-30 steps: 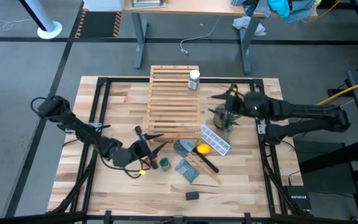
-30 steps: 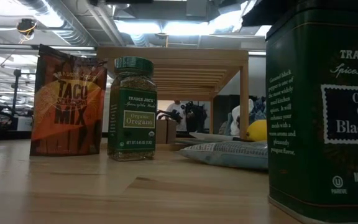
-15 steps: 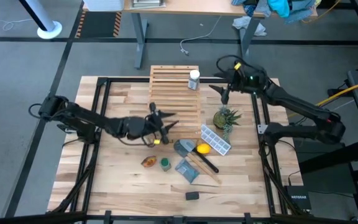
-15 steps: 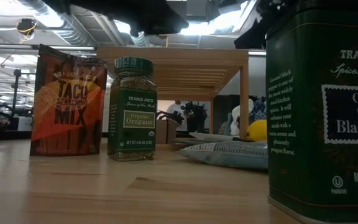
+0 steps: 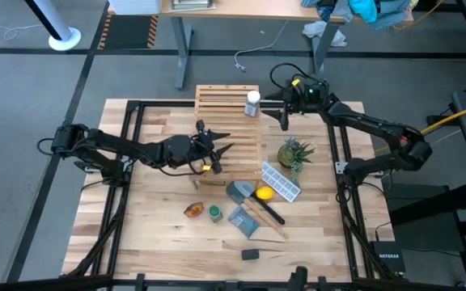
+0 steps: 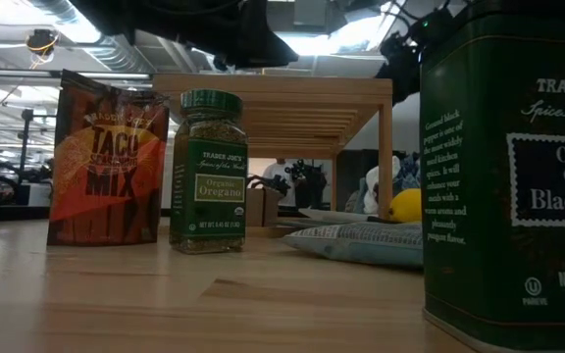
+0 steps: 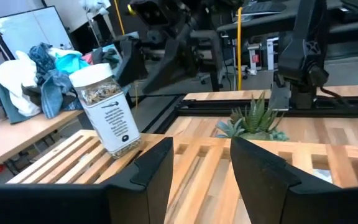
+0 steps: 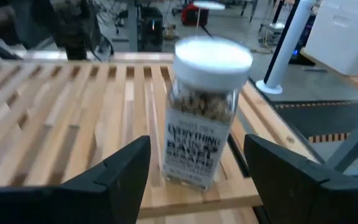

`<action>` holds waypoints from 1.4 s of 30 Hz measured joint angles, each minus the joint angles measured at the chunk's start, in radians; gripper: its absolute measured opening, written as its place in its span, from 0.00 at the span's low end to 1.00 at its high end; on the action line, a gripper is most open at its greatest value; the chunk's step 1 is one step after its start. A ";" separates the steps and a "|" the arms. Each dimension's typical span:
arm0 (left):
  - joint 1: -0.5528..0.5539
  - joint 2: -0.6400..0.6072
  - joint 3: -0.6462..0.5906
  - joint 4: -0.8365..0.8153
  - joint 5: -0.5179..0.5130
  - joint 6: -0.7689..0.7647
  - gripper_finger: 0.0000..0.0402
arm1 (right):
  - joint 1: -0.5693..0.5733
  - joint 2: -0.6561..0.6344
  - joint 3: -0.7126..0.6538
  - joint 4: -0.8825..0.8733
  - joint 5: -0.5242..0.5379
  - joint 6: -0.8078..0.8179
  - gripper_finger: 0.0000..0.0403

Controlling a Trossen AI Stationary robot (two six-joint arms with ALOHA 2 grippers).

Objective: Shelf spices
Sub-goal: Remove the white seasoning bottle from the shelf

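The light-wood slatted shelf (image 5: 227, 129) stands on its legs at the table's far middle. A white-capped bottle (image 5: 252, 103) stands upright on its far right corner; it also shows in the right wrist view (image 8: 204, 118) and the left wrist view (image 7: 107, 112). My right gripper (image 5: 281, 115) is open just right of the bottle, fingers pointing at it and apart from it. My left gripper (image 5: 219, 150) is open and empty over the shelf's near part. The green-lidded jar (image 5: 214, 212), the orange packet (image 5: 192, 210) and the black box (image 5: 251, 254) stand on the table nearer the front.
A small green plant (image 5: 294, 152), a clear tray (image 5: 281, 182), a yellow round object (image 5: 263, 194), grey pouches (image 5: 241, 218) and a dark-handled tool (image 5: 267, 212) lie right of and in front of the shelf. The near left of the tabletop (image 5: 148, 238) is bare wood.
My left gripper has gone from beside the jar and packet toward the table's far edge and to the right, and now hangs over the shelf. My right gripper has left the plant and gone far and left, toward the bottle. The containers have stayed in place.
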 joint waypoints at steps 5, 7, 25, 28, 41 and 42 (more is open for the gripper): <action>0.018 0.000 0.000 -0.001 -0.001 -0.001 0.39 | 0.001 0.075 0.000 0.067 -0.001 -0.001 0.66; 0.017 0.000 0.000 -0.004 -0.001 -0.001 0.39 | 0.001 0.098 0.000 0.085 -0.002 0.000 0.66; 0.014 0.000 0.000 -0.009 -0.001 -0.012 0.39 | 0.152 0.133 0.000 0.092 0.036 0.034 0.66; 0.014 0.000 0.000 -0.023 -0.001 -0.008 0.39 | 0.153 0.133 0.000 0.100 0.080 0.029 0.66; 0.025 0.001 0.000 -0.037 -0.002 0.000 0.39 | 0.153 0.133 0.000 0.218 0.098 0.030 0.66; 0.027 0.001 0.000 -0.036 -0.002 0.000 0.39 | 0.153 0.133 0.000 0.219 0.098 0.029 0.66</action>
